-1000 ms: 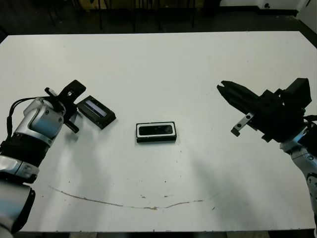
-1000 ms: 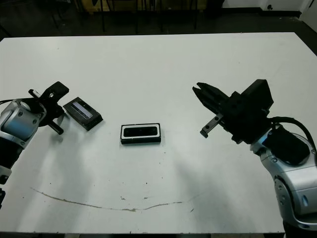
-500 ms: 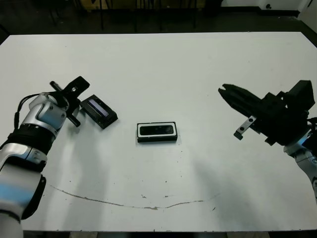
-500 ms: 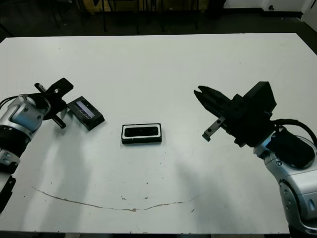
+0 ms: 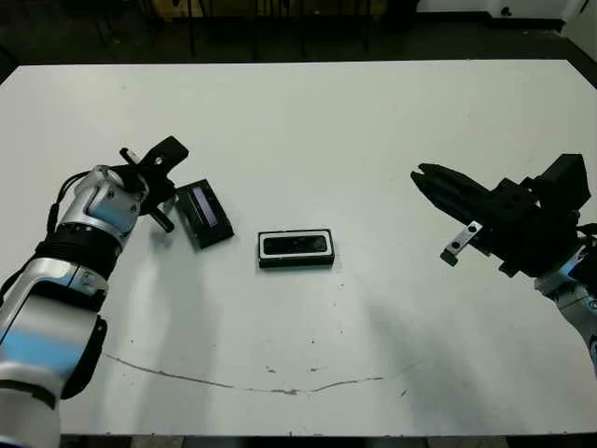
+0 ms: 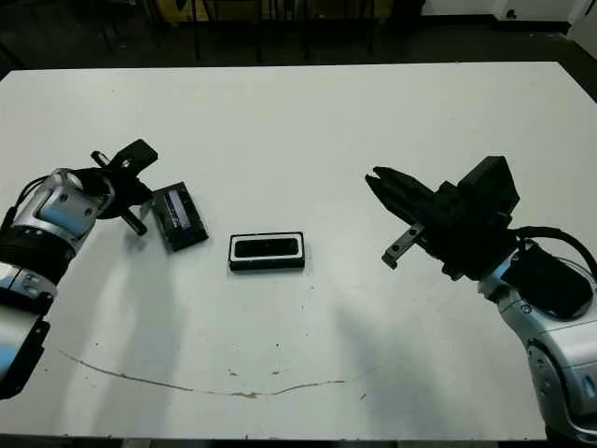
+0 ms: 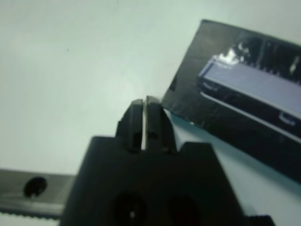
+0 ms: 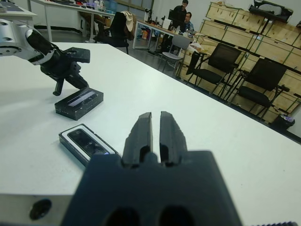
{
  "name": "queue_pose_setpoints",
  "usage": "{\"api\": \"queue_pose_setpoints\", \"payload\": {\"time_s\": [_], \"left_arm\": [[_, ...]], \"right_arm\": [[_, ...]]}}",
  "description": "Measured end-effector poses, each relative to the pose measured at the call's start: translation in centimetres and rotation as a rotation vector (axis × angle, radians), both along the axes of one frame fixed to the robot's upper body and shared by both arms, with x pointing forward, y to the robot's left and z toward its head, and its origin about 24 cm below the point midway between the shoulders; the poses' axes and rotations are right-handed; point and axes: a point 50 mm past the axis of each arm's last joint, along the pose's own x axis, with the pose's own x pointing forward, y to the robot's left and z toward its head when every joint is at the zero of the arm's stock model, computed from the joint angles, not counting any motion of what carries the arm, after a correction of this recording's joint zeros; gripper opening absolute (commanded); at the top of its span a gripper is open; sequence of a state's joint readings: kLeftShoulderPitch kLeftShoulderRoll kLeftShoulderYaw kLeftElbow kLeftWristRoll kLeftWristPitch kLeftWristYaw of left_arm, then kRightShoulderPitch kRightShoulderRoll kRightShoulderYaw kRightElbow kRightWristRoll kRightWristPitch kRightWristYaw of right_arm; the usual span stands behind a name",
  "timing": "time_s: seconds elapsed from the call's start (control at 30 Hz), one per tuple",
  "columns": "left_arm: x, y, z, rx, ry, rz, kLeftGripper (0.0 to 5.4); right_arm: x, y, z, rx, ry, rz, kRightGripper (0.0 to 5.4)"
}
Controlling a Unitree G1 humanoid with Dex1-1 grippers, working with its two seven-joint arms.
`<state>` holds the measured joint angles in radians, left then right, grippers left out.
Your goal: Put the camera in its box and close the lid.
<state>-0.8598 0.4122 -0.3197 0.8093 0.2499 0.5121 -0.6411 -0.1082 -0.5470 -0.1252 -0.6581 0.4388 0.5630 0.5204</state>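
Observation:
The box (image 5: 296,249), a shallow black tray with white lining, lies mid-table with the camera (image 5: 297,245) inside it, lenses up. To its left lies the lid (image 5: 207,214), a black slab with a pale strip. My left gripper (image 5: 172,152) is shut on nothing; in the left wrist view its fingertips (image 7: 145,102) sit right at a corner of the lid (image 7: 244,103), and I cannot tell if they touch. My right gripper (image 5: 421,174) is shut and empty, hovering well to the right of the box. The right wrist view shows the box (image 8: 87,143) ahead and the lid (image 8: 79,102) beyond.
A thin brown scuff line (image 5: 252,383) runs along the table's near part. Beyond the far table edge the right wrist view shows chairs (image 8: 211,70), stacked crates and seated people (image 8: 183,16).
The lid has swung to a steeper slant toward me and shifted slightly right. My left gripper has moved right and farther away, alongside it. The right arm has hardly moved.

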Motion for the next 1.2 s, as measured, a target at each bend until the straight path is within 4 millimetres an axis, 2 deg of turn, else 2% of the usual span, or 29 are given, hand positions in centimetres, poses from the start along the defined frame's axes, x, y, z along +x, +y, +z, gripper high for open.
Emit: {"api": "queue_pose_setpoints", "payload": {"time_s": [0.4,0.6,0.73,1.0,1.1,1.2], "left_arm": [[1.1,-3.6,0.2,-0.111,-0.009,-0.066,0.00],[1.3,-4.3,0.5,-0.128,-0.008,-0.100,0.00],[1.3,-3.7,0.7,-0.113,-0.014,-0.088,0.00],[1.3,-0.3,2.0,-0.030,-0.068,-0.032,0.00],[1.2,0.8,2.8,-0.008,-0.089,-0.025,0.00],[1.4,1.0,4.2,-0.060,-0.159,-0.014,0.00]], "right_arm": [[-0.1,-0.1,-0.3,0.004,0.011,-0.020,0.01],[-0.2,-0.2,-0.6,0.004,0.020,-0.026,0.01],[-0.2,-0.3,-0.7,0.003,0.027,-0.030,0.01],[-0.2,-0.4,-0.9,0.006,0.034,-0.032,0.01],[-0.1,-0.4,-0.9,0.004,0.033,-0.033,0.01],[-0.1,-0.3,-0.8,0.004,0.029,-0.029,0.01]]}}
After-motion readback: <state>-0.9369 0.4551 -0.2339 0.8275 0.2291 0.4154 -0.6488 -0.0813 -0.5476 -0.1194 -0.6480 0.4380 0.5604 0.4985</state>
